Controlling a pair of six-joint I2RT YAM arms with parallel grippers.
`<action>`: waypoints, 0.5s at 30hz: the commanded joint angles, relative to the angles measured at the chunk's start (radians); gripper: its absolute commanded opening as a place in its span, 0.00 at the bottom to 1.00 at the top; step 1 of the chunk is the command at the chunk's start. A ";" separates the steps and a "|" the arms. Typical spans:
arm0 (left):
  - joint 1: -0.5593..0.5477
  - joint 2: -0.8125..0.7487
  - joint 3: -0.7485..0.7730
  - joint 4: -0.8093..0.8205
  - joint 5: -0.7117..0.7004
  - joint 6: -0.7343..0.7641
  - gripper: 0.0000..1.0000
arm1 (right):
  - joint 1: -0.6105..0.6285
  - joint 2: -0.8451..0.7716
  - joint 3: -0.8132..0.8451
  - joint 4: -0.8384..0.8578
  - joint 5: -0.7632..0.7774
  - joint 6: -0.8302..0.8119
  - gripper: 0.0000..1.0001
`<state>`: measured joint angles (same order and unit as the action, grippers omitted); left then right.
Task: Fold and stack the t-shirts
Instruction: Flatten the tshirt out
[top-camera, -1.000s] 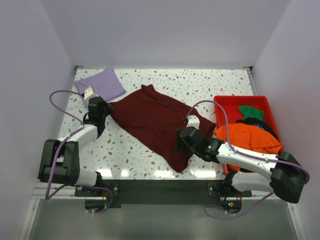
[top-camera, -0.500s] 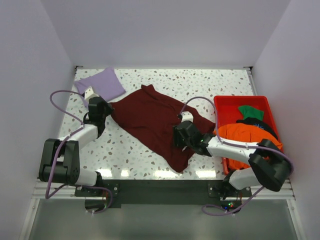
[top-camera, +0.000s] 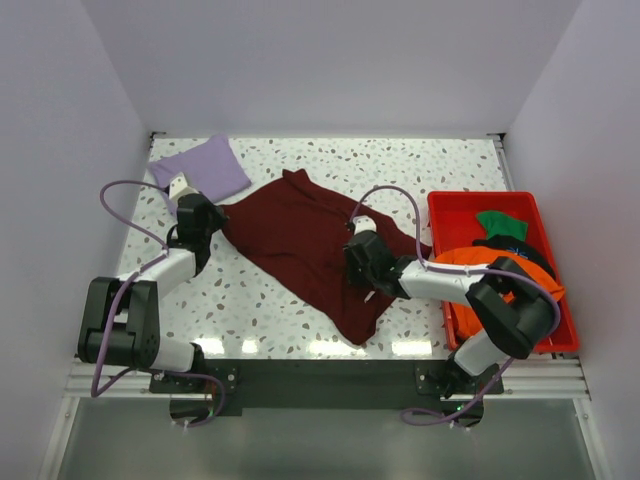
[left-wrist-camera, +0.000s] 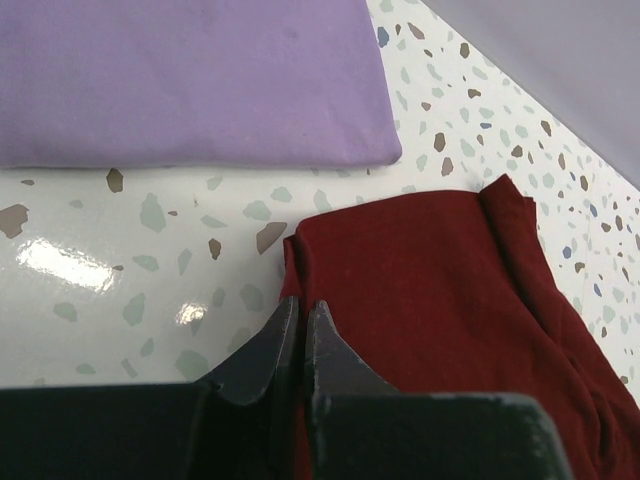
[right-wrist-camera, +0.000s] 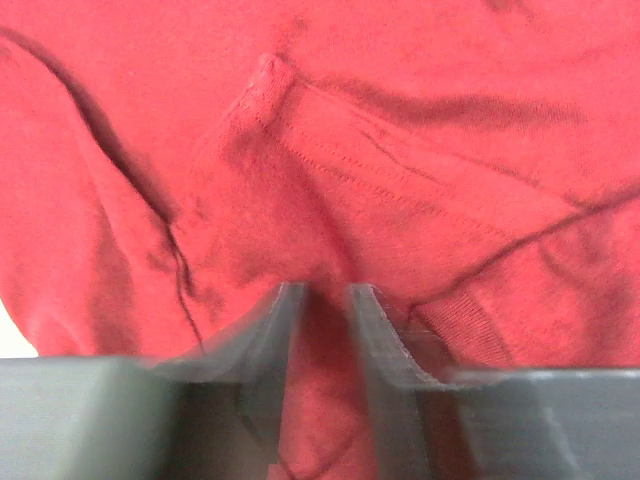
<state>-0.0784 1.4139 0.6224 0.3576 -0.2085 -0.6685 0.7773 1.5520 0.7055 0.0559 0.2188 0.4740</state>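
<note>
Red bin: you have the red bin (top-camera: 456, 222) on the right side of the speckled table (top-camera: 420, 170), beside your right arm.
Bin contents: you see three tees in it. The orange t-shirt (top-camera: 495, 275) is heaped on top at the near end and bulges over the bin's left wall. The green t-shirt (top-camera: 502, 223) lies toward the far end. The black t-shirt (top-camera: 535, 255) shows between them, partly under the orange one.
Maroon t-shirt: the maroon t-shirt (top-camera: 310, 245) lies outside the bin, spread and rumpled across the middle of the table. It runs from near the far left to the near edge, and its right edge lies close to the bin wall.
Lavender t-shirt: the lavender t-shirt (top-camera: 200, 168) sits folded in the far left corner of your table, just beyond the maroon one and apart from it.
Left gripper: your left gripper (left-wrist-camera: 300, 315) sits at the left corner of the maroon t-shirt. Its fingers are nearly together, pinching the cloth's edge.
Right gripper: your right gripper (right-wrist-camera: 322, 300) is down on the right half of the maroon t-shirt. Its fingers are drawn in narrow, with a fold of the cloth caught between them.
</note>
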 joint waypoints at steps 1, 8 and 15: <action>0.008 -0.006 -0.009 0.052 0.006 0.015 0.00 | -0.009 0.005 0.041 0.041 -0.024 -0.020 0.18; 0.008 -0.007 -0.009 0.052 0.006 0.014 0.00 | -0.001 -0.070 0.049 -0.011 -0.071 -0.014 0.00; 0.008 -0.010 -0.010 0.047 0.008 0.015 0.00 | 0.246 -0.038 0.210 -0.143 0.068 -0.049 0.00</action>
<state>-0.0784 1.4139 0.6224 0.3576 -0.2081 -0.6685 0.9314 1.5028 0.8131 -0.0528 0.2268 0.4496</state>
